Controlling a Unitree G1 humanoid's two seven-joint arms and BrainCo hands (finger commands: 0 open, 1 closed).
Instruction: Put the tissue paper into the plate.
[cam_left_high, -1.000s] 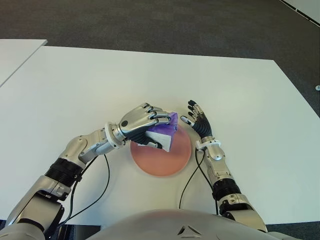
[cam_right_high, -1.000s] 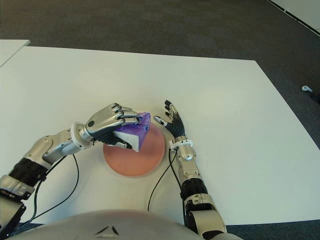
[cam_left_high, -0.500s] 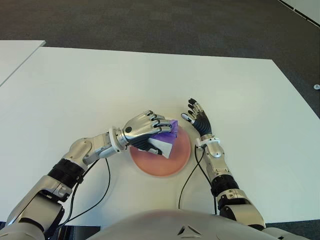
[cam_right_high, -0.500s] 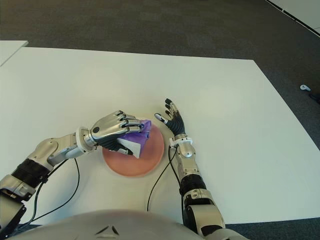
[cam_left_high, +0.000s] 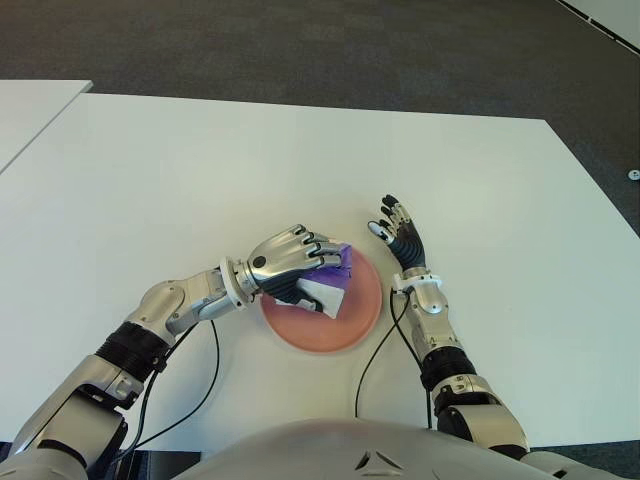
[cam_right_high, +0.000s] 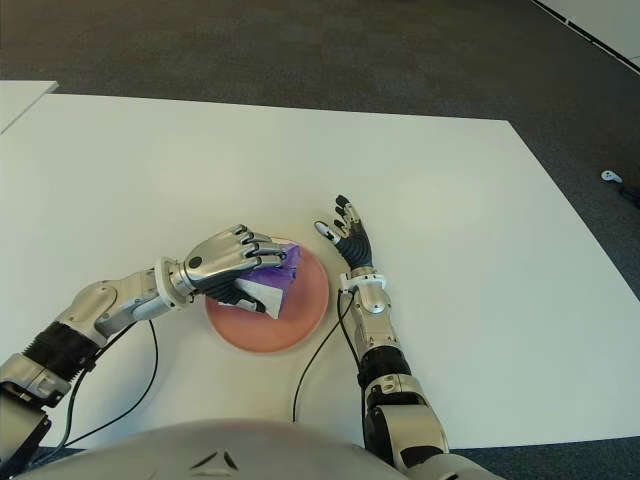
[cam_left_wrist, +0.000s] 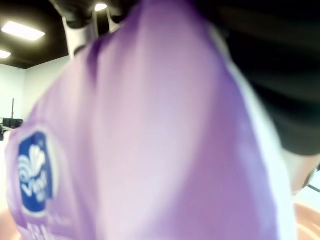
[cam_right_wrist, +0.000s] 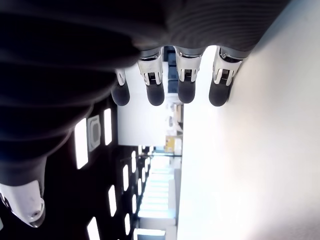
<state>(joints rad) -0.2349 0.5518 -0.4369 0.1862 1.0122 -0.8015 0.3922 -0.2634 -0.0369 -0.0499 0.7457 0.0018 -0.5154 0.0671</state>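
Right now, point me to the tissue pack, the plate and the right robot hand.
tissue pack (cam_left_high: 330, 296): left eye view, its white lower corner below the fingers.
plate (cam_left_high: 345, 328): left eye view, bare pink surface near its front rim.
right robot hand (cam_left_high: 405, 244): left eye view, middle of the open palm.

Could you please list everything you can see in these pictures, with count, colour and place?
tissue pack: one, purple and white, held over the plate's far-left part in the left hand.
plate: one, pink, round, on the table in front of the robot.
table: one, white, filling most of the eye views.
second table: one, white, a corner at the far left.
floor: dark grey carpet beyond the table.
cables: two, black, running along the table by each forearm.
left hand: one, silver and black, fingers curled around the tissue pack.
right hand: one, black and silver, fingers spread, just right of the plate.
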